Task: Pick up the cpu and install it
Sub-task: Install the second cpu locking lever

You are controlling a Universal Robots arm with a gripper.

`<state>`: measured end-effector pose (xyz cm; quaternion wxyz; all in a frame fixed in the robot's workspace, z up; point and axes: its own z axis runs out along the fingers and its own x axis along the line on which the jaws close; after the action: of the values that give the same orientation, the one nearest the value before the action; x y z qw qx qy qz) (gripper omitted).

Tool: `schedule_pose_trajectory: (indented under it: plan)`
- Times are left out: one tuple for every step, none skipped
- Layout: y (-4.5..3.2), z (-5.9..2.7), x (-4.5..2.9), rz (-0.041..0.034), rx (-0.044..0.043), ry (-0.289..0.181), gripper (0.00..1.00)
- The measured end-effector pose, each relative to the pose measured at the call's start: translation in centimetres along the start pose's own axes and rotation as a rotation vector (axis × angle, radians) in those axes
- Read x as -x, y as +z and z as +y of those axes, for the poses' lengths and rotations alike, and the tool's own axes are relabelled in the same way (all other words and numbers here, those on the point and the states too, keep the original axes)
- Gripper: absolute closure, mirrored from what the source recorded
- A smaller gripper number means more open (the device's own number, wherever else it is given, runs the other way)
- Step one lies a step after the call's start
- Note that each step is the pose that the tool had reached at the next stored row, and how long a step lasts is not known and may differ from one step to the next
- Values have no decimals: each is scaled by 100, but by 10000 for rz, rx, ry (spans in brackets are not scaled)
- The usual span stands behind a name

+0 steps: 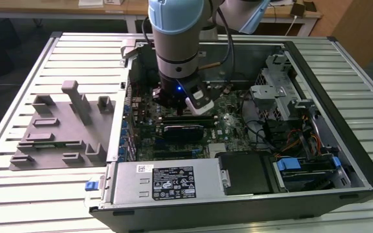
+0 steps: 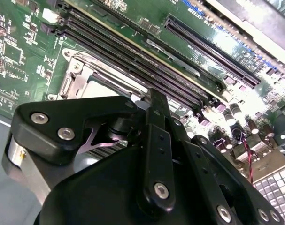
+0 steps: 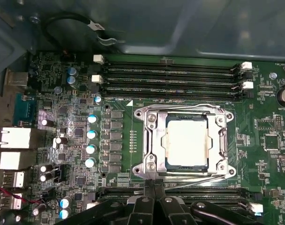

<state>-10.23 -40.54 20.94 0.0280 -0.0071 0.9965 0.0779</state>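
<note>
Cpu (image 3: 186, 141), square, silvery, in socket (image 3: 150, 143)

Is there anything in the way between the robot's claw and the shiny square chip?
Nothing visible. In the first wrist view the cpu already lies in its metal socket frame on the motherboard, top bare. The gripper hangs just beside the frame, over the memory slots, with nothing between them.

A table (image 1: 37, 194) of pale ribbed metal slats fills most of the exterior view. Beyond its far edge stands a light wooden desk (image 1: 63, 9) with white papers (image 1: 91, 3) on it, over a dark floor (image 1: 5, 43). At the exterior view's right rises a brown wooden panel (image 1: 361, 24).
</note>
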Motion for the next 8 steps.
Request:
schedule_pose_trajectory:
  plan:
    - [3, -11, -3, -1, 49, 4, 89]
    - [7, -23, -4, -2, 98, 8, 89]
    - [10, -35, -6, -4, 160, 12, 89]
    - [12, -47, -8, -5, 235, 16, 89]
    - [14, -58, -11, -7, 315, 20, 89]
    - [17, -70, -13, -7, 388, 24, 89]
    - [20, -83, -15, -8, 462, 28, 89]
    - [24, -95, -17, -9, 530, 32, 89]
